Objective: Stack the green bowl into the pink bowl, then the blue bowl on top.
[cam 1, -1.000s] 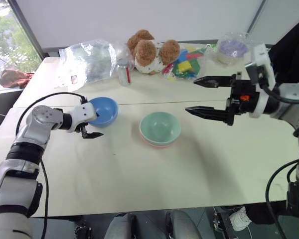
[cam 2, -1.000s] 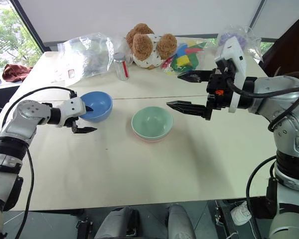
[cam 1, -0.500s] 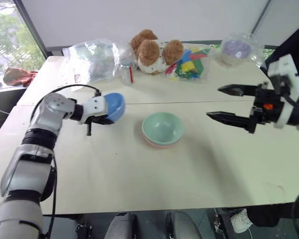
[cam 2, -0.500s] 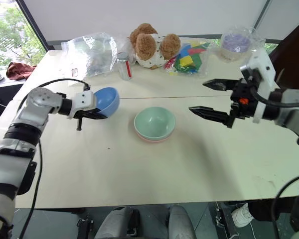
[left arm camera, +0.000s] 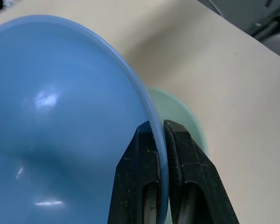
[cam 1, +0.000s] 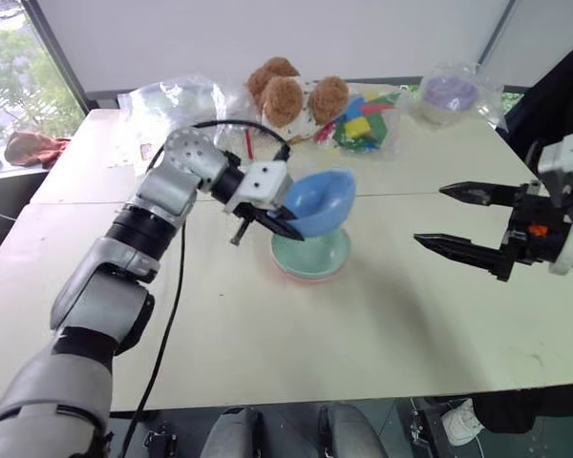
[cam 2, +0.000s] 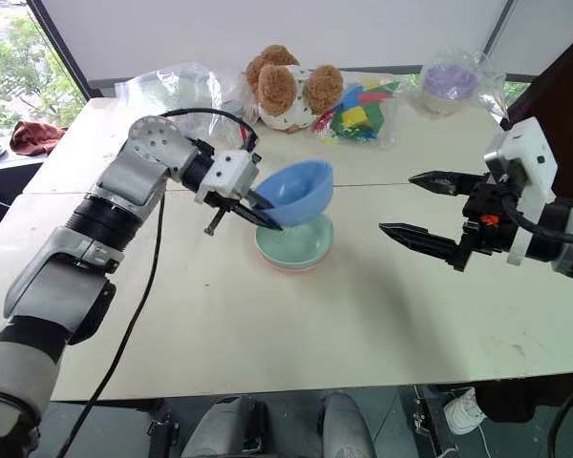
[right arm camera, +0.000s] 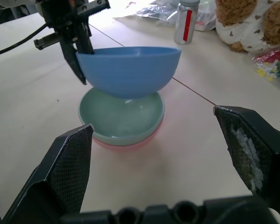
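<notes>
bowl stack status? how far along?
Done: green bowl sits nested in the pink bowl. In hand: left claw pinches the blue bowl by its rim, held above the stack. Left: lower it in and release. Right claw is open, off to the side.

Blue bowl (left arm camera: 60,121): glossy smooth plastic; green bowl (right arm camera: 121,119): smooth, slight sheen; table (cam 1: 296,334): matt pale board; teddy (cam 1: 286,95): brown plush
</notes>
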Controlling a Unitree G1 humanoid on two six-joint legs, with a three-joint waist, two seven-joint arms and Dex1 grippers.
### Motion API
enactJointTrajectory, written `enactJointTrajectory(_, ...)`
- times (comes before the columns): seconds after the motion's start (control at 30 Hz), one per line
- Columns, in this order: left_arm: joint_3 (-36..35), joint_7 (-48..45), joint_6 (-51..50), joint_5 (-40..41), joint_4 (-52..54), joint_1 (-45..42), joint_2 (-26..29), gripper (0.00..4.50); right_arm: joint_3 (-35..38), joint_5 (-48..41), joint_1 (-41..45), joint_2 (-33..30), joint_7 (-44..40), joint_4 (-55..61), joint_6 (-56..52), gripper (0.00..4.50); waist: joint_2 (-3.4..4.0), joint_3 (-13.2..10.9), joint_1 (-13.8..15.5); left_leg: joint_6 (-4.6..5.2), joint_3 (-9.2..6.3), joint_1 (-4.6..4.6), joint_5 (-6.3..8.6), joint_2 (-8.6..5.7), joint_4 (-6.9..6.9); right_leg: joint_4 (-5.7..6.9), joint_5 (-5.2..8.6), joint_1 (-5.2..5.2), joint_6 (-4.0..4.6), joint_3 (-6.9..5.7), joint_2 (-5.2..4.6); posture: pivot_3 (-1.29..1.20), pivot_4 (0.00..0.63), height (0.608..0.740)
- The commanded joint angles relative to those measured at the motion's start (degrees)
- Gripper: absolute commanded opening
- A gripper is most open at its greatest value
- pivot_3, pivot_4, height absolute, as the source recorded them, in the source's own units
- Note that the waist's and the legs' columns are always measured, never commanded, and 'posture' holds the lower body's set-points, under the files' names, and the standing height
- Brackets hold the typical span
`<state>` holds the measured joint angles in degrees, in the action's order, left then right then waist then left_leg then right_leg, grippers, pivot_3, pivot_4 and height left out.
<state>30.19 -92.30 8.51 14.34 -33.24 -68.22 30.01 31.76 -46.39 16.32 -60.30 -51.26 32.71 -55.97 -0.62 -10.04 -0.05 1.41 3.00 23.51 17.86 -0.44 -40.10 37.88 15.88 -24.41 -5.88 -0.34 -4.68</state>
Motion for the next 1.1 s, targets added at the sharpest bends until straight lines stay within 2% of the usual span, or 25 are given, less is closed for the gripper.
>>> enactJointTrajectory(0.03, 3.55, -0.20, 4.21, -0.12, -1.87, -1.52, -0.09, 0.04, 3.17, -1.36, -0.57, -1.26, 1.13, 2.12, 0.36, 4.50, 0.00, 0.00, 0.20, 0.00, 0.01, 0.00, 0.00, -0.01, -0.01, -0.01, 0.00, 0.02, 0.00, 0.00, -0.01, 0.00, 0.150, 0.740)
enactJointTrajectory(0.1, 4.13, -0.20, 3.13, 0.31, -2.56, -2.01, -1.01, 0.04, 3.41, -1.52, -1.13, -1.24, 1.55, 2.50, 0.45, 4.50, -0.01, 0.00, 0.38, 0.01, 0.01, 0.00, 0.00, -0.02, -0.02, -0.02, 0.00, 0.02, 0.00, 0.00, -0.01, 0.00, 0.150, 0.740)
enactJointTrajectory(0.17, 5.45, -0.20, 2.28, 0.58, -2.33, -2.22, -1.13, 0.74, 3.57, -1.77, -1.56, -1.31, 1.93, 2.72, 0.51, 4.50, -0.01, 0.00, 0.54, 0.01, 0.01, 0.01, 0.00, -0.02, -0.01, -0.04, 0.00, 0.02, 0.00, 0.00, 0.00, 0.00, 0.150, 0.740)
enactJointTrajectory(0.23, 5.51, -0.20, 1.31, 1.09, -1.75, -2.19, -1.29, 1.56, 3.50, -1.79, -1.94, -1.53, 2.26, 2.68, 0.78, 4.50, -0.01, 0.00, 0.67, 0.02, 0.00, 0.02, 0.01, -0.02, -0.01, -0.06, 0.00, 0.02, 0.00, 0.00, 0.01, 0.00, 0.150, 0.740)
enactJointTrajectory(0.37, 0.73, -0.20, -2.26, 3.03, -2.24, -3.88, -2.18, 3.70, 2.60, -1.47, -2.24, -2.03, 2.47, 2.28, 1.44, 4.50, -0.01, 0.00, 0.76, 0.03, 0.00, 0.03, 0.01, -0.03, -0.02, -0.08, 0.00, 0.02, 0.00, 0.00, 0.01, 0.00, 0.150, 0.740)
enactJointTrajectory(0.43, -2.61, -0.20, -4.72, 4.79, -2.17, -4.96, -1.75, 4.47, 1.87, -1.18, -2.38, -2.35, 2.37, 2.10, 1.81, 4.50, -0.03, -0.02, 0.72, 0.03, 0.00, 0.04, 0.01, -0.03, -0.03, -0.09, 0.00, 0.04, 0.00, -0.01, 0.02, 0.00, 0.150, 0.740)
enactJointTrajectory(0.5, -6.02, -0.20, -6.80, 5.23, -2.21, -5.62, -1.36, 4.47, 0.95, -0.31, -2.95, -2.86, 1.98, 1.98, 2.60, 4.50, -0.03, -0.02, 0.69, 0.03, 0.00, 0.04, 0.02, -0.03, -0.03, -0.09, 0.00, 0.04, 0.00, -0.01, 0.03, 0.00, 0.150, 0.740)
enactJointTrajectory(0.73, -17.21, 0.11, -20.52, 8.70, 8.45, 0.16, 10.70, 4.47, -5.28, 2.64, -1.47, -4.47, 0.24, -0.54, 6.35, 4.50, 0.02, 0.01, -0.97, 0.03, -0.04, -0.02, 0.01, 0.03, 0.03, -0.06, 0.01, 0.03, 0.00, 0.00, 0.10, 0.00, 0.150, 0.740)
enactJointTrajectory(0.87, -24.40, 4.69, -31.10, 12.38, 19.50, 9.57, 17.55, 4.47, -8.70, 4.31, 0.42, -5.19, -1.51, -3.18, 8.84, 4.50, 0.01, 0.01, -0.77, 0.01, -0.04, -0.04, 0.00, 0.04, 0.01, -0.04, 0.00, 0.04, -0.01, 0.01, 0.07, 0.00, 0.150, 0.740)
enactJointTrajectory(1.1, -35.98, 13.08, -44.58, 18.97, 34.63, 25.70, 24.49, 4.47, -13.93, 6.80, 3.51, -5.48, -4.14, -6.68, 11.56, 4.50, -0.01, 0.00, -0.50, -0.02, -0.11, -0.02, -0.01, 0.03, -0.02, -0.10, 0.00, 0.12, 0.00, 0.02, -0.07, 0.00, 0.150, 0.740)
